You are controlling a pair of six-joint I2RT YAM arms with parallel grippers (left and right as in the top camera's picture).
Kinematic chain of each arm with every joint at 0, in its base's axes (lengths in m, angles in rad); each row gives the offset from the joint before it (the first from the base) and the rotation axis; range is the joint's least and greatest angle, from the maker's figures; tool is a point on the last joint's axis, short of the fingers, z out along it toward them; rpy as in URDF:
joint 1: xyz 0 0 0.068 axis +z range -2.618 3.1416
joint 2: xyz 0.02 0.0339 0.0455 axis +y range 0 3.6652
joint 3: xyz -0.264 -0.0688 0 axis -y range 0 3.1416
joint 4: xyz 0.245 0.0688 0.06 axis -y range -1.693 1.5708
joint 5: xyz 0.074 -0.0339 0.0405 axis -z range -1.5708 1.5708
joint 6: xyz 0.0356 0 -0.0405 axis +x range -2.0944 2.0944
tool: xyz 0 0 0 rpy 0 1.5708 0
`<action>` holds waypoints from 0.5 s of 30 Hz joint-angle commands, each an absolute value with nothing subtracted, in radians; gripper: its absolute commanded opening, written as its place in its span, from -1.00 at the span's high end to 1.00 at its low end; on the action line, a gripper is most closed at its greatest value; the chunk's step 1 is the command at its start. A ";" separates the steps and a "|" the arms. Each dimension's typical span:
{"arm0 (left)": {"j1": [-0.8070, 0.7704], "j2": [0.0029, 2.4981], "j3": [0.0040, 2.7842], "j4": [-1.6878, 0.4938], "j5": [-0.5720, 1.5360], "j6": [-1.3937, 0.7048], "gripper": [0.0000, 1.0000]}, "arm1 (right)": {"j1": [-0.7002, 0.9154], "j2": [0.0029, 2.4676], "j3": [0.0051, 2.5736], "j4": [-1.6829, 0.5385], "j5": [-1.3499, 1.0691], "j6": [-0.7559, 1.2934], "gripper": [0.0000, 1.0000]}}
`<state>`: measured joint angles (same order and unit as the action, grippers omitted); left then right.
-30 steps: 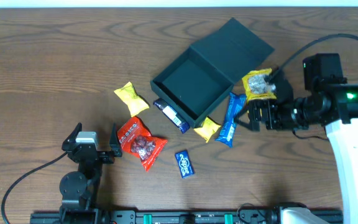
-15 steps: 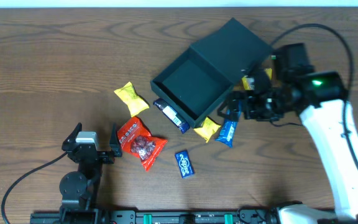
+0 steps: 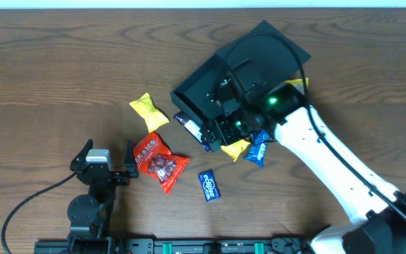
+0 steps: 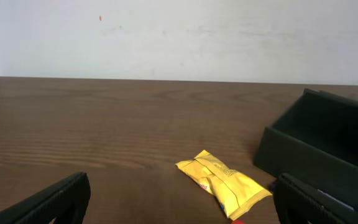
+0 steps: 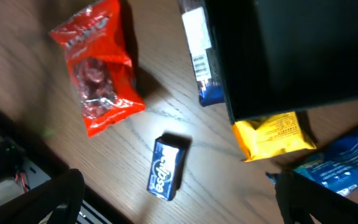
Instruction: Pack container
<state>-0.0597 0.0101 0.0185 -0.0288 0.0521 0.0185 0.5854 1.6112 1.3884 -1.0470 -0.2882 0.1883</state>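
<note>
The container [image 3: 210,88] is a dark square box, open, with its lid [image 3: 270,46] laid back to the far right; it also shows in the left wrist view [image 4: 328,146] and the right wrist view [image 5: 297,50]. Nothing shows on the part of its floor that I can see. My right gripper [image 3: 217,127] hangs open over its near corner, holding nothing. In the right wrist view the right gripper [image 5: 179,205] frames a small blue gum pack [image 5: 166,167] lying on the table. My left gripper [image 3: 108,152] rests open at the front left, empty [image 4: 185,208].
Snacks lie around the box: a yellow packet [image 3: 149,111] [image 4: 225,183], a red packet [image 3: 159,160] [image 5: 98,65], the gum pack [image 3: 209,185], a dark blue bar [image 3: 194,130] [image 5: 201,53], a second yellow packet [image 3: 235,147] [image 5: 275,134], a blue packet [image 3: 258,149] [image 5: 340,165].
My right arm has swung left from the table's right side to above the container's near corner, gripper still open. The left arm and the snacks have not moved.
</note>
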 commanded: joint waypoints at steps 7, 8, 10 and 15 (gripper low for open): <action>-0.054 0.004 0.004 -0.075 0.033 0.008 -0.90 | 0.583 1.617 1.461 -1.052 -0.096 0.141 -0.99; -0.054 0.004 0.004 -0.075 0.033 0.007 -0.91 | 0.578 1.617 1.474 -1.057 -0.057 0.132 -0.98; -0.054 0.004 0.004 -0.075 0.033 0.007 -0.90 | 0.548 1.617 1.507 -1.074 0.052 0.135 -0.99; -0.054 0.004 0.004 -0.075 0.033 0.007 -0.91 | 0.384 1.617 1.573 -1.184 0.095 0.352 -0.99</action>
